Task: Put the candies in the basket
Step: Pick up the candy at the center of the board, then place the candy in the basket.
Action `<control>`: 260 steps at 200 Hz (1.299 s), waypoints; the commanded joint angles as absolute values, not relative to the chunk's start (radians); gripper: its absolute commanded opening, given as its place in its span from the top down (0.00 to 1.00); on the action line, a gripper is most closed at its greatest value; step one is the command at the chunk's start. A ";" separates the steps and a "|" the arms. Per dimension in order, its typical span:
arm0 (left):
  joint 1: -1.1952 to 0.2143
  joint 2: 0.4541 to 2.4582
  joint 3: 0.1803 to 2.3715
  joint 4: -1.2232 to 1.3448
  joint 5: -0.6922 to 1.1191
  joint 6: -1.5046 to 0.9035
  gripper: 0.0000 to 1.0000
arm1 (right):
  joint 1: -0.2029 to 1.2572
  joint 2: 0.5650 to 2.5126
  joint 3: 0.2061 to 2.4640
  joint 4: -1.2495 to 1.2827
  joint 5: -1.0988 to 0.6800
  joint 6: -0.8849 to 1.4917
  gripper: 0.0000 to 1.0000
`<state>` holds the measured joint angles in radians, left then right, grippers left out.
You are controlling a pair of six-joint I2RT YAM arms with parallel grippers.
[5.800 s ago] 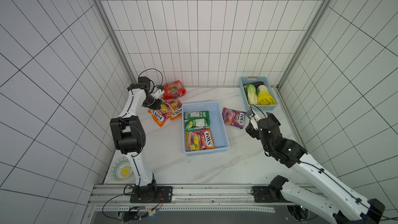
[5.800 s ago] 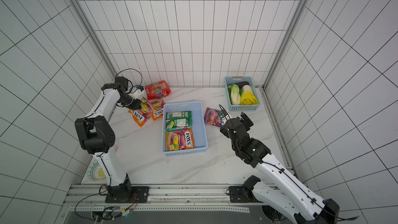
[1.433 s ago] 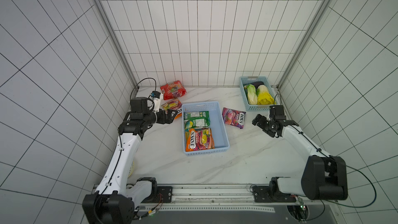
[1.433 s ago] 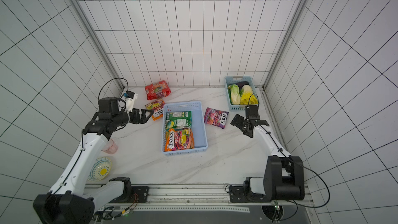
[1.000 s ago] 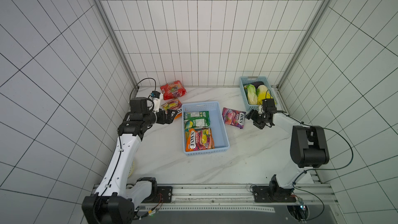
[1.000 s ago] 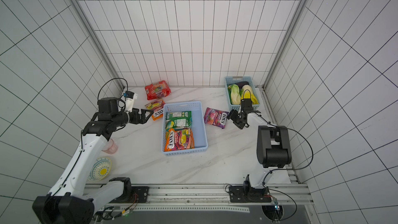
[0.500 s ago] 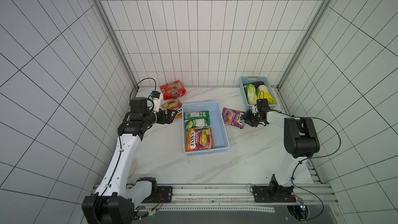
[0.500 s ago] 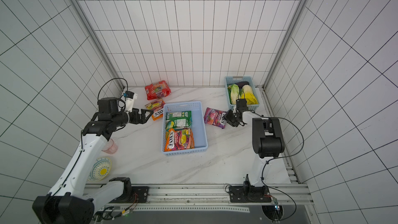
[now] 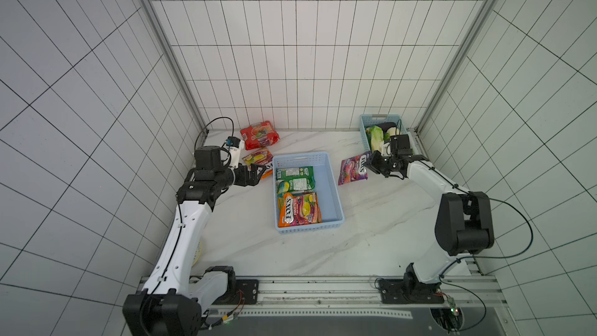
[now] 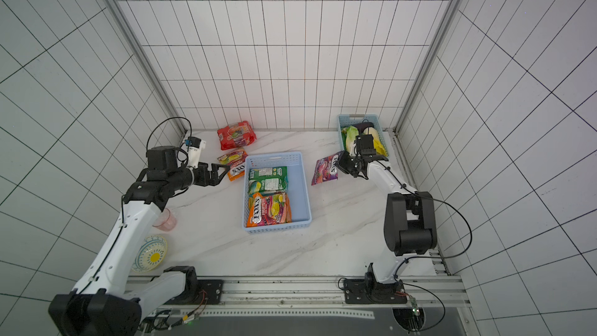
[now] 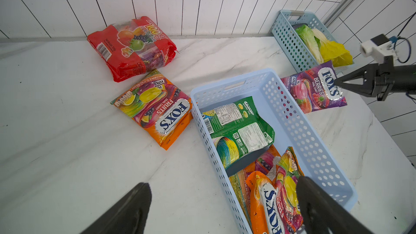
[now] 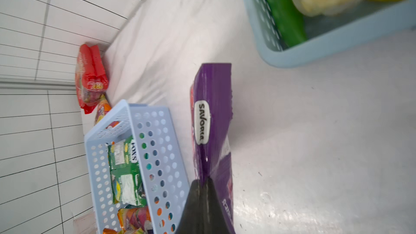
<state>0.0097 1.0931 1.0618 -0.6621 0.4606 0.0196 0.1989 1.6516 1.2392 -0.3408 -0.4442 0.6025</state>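
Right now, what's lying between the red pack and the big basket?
An orange FOX'S bag, flat on the table between red pack and big basket; the left wrist view shows it best.

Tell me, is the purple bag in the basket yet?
Out. The purple bag is beside the basket, not inside it, with the right gripper shut on its edge.

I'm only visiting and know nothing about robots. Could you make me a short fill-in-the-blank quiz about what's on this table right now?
1. The right gripper is shut on the ___ glossy plastic candy bag.
2. The left gripper has its jaws ___, holding nothing.
3. The green glossy candy bag lies ___ the large pale blue perforated basket.
4. The smaller blue basket holds leafy ___.

Missing words: purple; open; inside; vegetables.
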 commanded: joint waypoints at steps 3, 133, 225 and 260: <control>0.016 1.075 1.060 -0.647 0.445 0.038 0.02 | 0.248 1.580 1.345 -0.408 -0.439 0.568 1.00; 0.045 1.070 1.047 -0.601 0.203 -0.041 0.01 | 0.489 1.667 1.600 -0.299 -0.546 0.725 1.00; 0.063 1.092 1.045 -0.592 0.208 -0.054 0.02 | 0.656 1.820 1.633 -0.127 -0.524 0.927 1.00; 0.067 1.096 1.044 -0.590 0.220 -0.058 0.02 | 0.703 1.896 1.641 -0.001 -0.510 1.050 1.00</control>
